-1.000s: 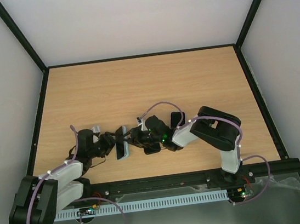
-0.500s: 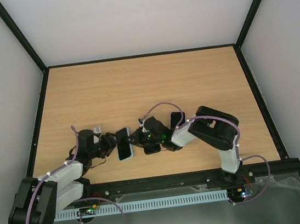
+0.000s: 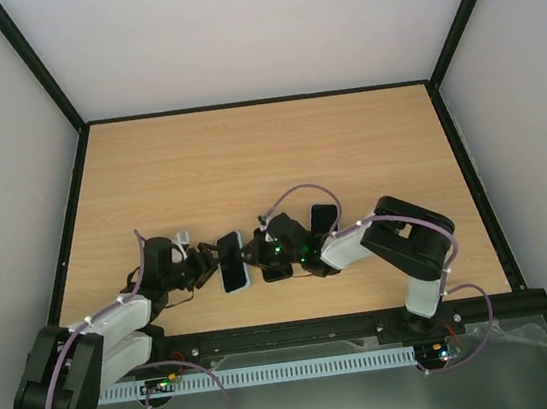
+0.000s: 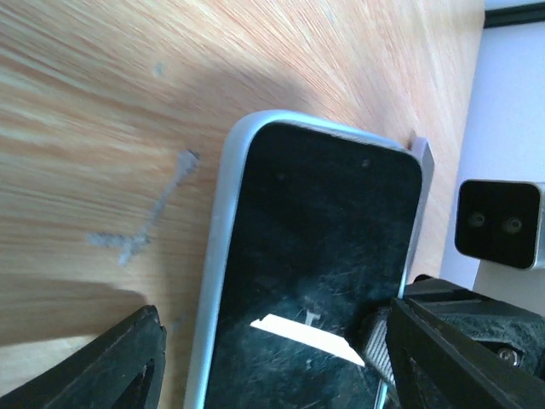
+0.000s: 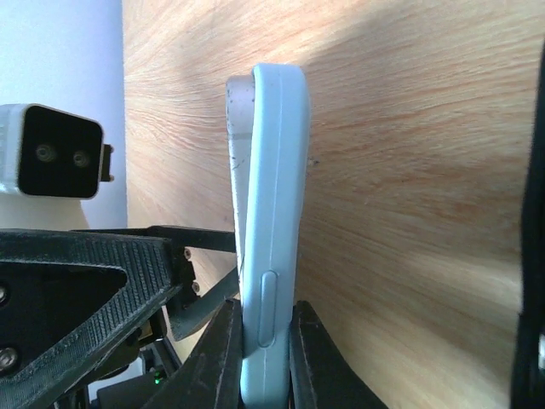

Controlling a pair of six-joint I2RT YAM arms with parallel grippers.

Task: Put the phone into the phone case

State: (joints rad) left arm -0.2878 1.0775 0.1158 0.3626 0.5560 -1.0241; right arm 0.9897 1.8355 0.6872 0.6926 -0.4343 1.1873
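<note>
The phone [image 4: 328,247], black screen up, sits in the light blue phone case [image 4: 223,256] above the wooden table. A grey corner [image 4: 422,156] shows past the case's far right corner. In the top view the cased phone [image 3: 232,261] lies between both grippers. My left gripper [image 4: 285,345] is open and straddles its near end, with the left finger [image 4: 136,358] apart from the case. My right gripper [image 5: 262,328] is shut on the case's long edge [image 5: 271,213], beside the side button. From above, the left gripper [image 3: 204,264] is left of the phone and the right gripper [image 3: 253,258] is right of it.
A black flat phone-shaped object [image 3: 323,219] lies behind the right arm, and another dark piece [image 3: 277,272] sits under its wrist. Black frame rails [image 3: 74,221] border the table [image 3: 267,155]. The two wrists are on either side of the phone.
The cased phone stood on its edge and now is flatter, screen up, a little further right. My right gripper has closed on its edge. My left gripper has opened wider.
</note>
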